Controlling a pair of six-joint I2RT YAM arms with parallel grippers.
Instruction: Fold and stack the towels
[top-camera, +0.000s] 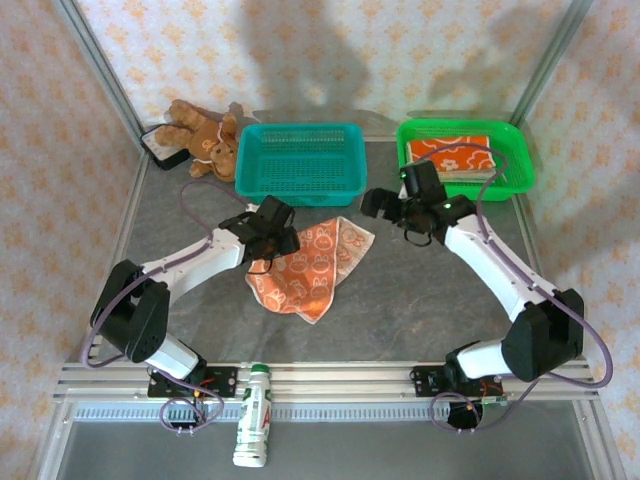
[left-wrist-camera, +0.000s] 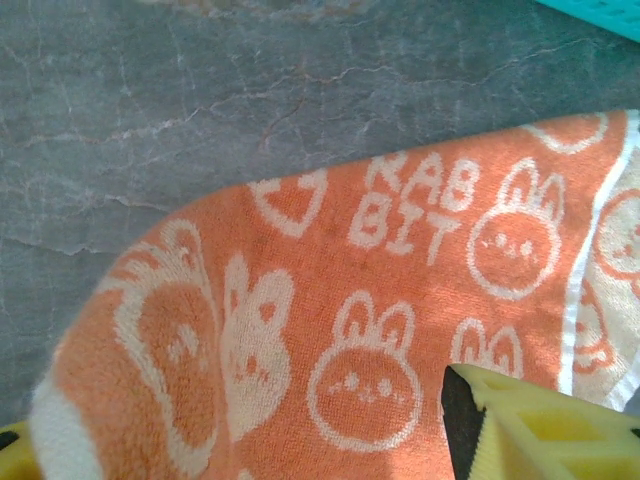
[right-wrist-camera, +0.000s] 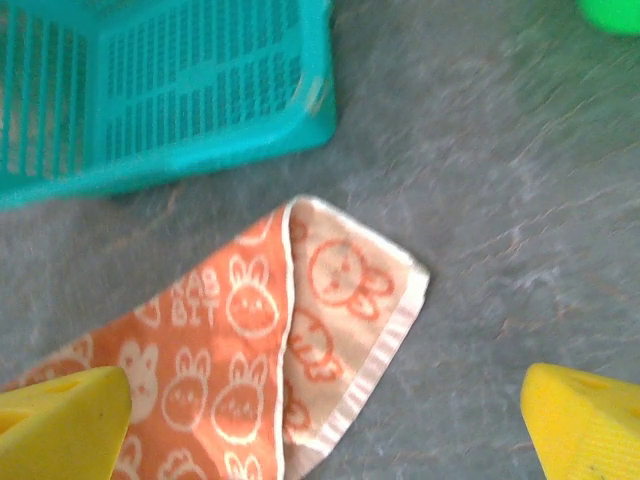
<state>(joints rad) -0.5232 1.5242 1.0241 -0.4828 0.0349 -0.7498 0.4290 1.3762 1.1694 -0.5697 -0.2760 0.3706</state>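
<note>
An orange towel (top-camera: 308, 265) with white rabbit prints lies crumpled on the grey table in the middle. One corner is turned over and shows its cream underside (right-wrist-camera: 345, 290). My left gripper (top-camera: 278, 236) hovers over the towel's upper left part. It is open, its yellow fingertips (left-wrist-camera: 545, 425) spread wide over the rabbit-print cloth (left-wrist-camera: 330, 300). My right gripper (top-camera: 380, 204) is open above the bare table, just right of the towel's folded corner, with nothing between its fingers (right-wrist-camera: 60, 420). More folded towels (top-camera: 455, 155) lie in the green basket.
A teal basket (top-camera: 298, 160) stands behind the towel, its corner (right-wrist-camera: 200, 100) close to the right gripper. The green basket (top-camera: 520, 165) is at the back right. A brown teddy bear (top-camera: 205, 135) lies at the back left. A bottle (top-camera: 255, 415) rests on the front rail.
</note>
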